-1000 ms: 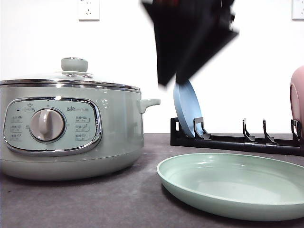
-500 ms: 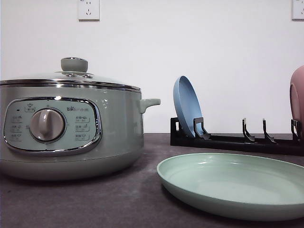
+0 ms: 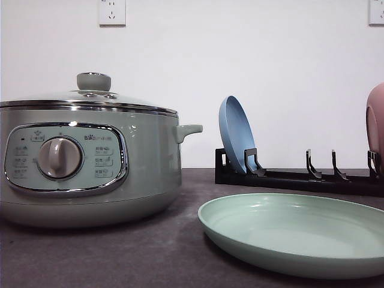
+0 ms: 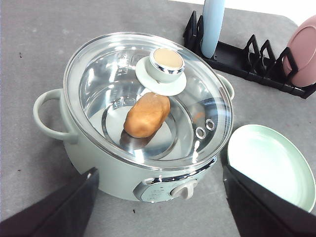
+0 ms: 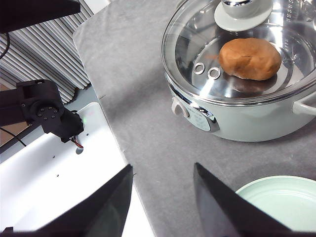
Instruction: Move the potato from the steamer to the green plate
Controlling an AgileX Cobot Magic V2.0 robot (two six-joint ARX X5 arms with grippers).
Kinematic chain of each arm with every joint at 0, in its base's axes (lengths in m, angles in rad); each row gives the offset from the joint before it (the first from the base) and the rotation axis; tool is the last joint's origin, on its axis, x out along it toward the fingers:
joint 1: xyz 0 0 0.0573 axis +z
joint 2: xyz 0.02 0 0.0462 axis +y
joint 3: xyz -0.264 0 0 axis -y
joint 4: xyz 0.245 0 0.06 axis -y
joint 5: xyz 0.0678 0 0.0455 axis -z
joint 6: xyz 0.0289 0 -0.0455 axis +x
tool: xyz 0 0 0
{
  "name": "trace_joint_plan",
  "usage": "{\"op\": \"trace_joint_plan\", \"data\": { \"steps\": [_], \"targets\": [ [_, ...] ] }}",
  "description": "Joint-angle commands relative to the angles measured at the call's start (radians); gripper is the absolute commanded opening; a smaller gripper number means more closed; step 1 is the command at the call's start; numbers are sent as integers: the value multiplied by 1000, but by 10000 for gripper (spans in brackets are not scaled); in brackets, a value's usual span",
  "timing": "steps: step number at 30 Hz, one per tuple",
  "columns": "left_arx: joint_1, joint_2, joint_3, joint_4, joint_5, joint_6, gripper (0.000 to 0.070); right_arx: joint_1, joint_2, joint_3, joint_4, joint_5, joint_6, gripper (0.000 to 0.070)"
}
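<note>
— Left gripper (image 4: pixel 158 207), right gripper (image 5: pixel 163 207)?
— Both spread apart, empty, above table (image 4: pixel 29 49).
— Potato (image 4: pixel 146 114)?
— Inside steamer (image 4: pixel 143 163), under closed glass lid (image 4: pixel 148 98); beside empty green plate (image 4: pixel 271 165).

Front view low at table level, both wrist views high above, all sharing steamer (image 3: pixel 90 162) and green plate (image 3: pixel 294 234)

My front camera shows small markings on the steamer (image 3: pixel 90 159) control panel (image 3: pixel 66 158) around its dial (image 3: pixel 59 157); none legible.
</note>
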Motion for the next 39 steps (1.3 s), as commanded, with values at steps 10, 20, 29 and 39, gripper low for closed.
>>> {"op": "trace_joint_plan", "data": {
  "steps": [10, 20, 29, 39],
  "targets": [
    [-24, 169, 156, 5, 4, 5, 511, 8, 9, 18, 4, -3, -15, 242],
    [-151, 502, 451, -17, -74, 11, 511, 8, 9, 18, 4, -3, -15, 242],
    [-261, 781, 668, -104, -195, 52, 511, 8, 9, 18, 4, -3, -16, 242],
    [-351, 959, 719, -106, -272, 64, 511, 8, 9, 18, 2, -3, -16, 242]
  ]
}}
